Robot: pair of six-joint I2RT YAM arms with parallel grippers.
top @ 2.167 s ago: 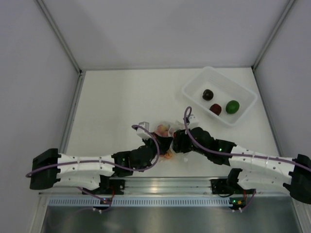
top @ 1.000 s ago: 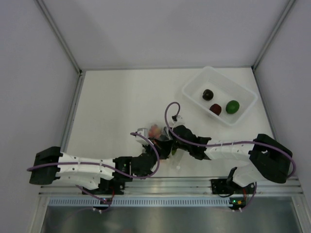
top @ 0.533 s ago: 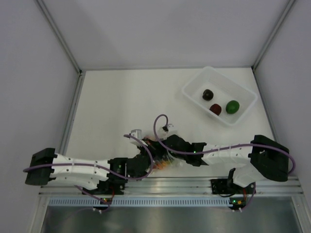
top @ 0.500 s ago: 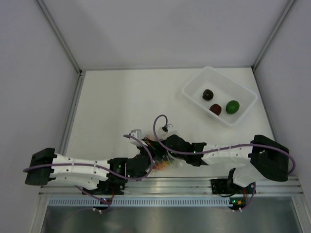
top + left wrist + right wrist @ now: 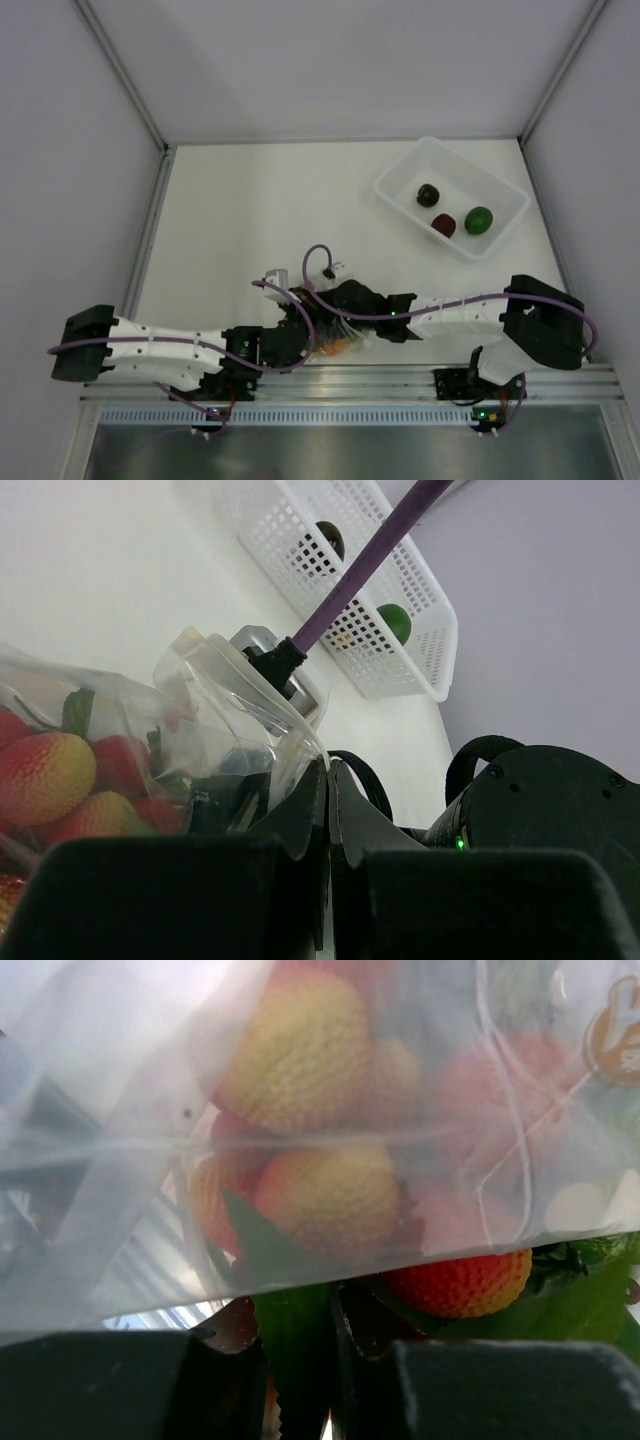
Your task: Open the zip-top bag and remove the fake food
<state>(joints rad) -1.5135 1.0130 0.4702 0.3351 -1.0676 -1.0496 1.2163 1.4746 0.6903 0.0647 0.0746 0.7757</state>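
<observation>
The zip-top bag hangs between my two grippers near the table's front edge. In the left wrist view the clear, crinkly bag holds fake food: red and yellow berry-like pieces with green leaves. My left gripper is shut on a fold of the bag's edge; from above it is at the bag's back. My right gripper is shut on a green leaf of the red cluster, just below the bag's film; from above it is mostly hidden.
A translucent white tub stands at the back right with a dark piece, a maroon piece and a green piece inside. It also shows in the left wrist view. A metal rail runs along the front edge.
Both grippers have moved with the bag to the left and toward the front edge. The right arm now stretches further left across the table.
</observation>
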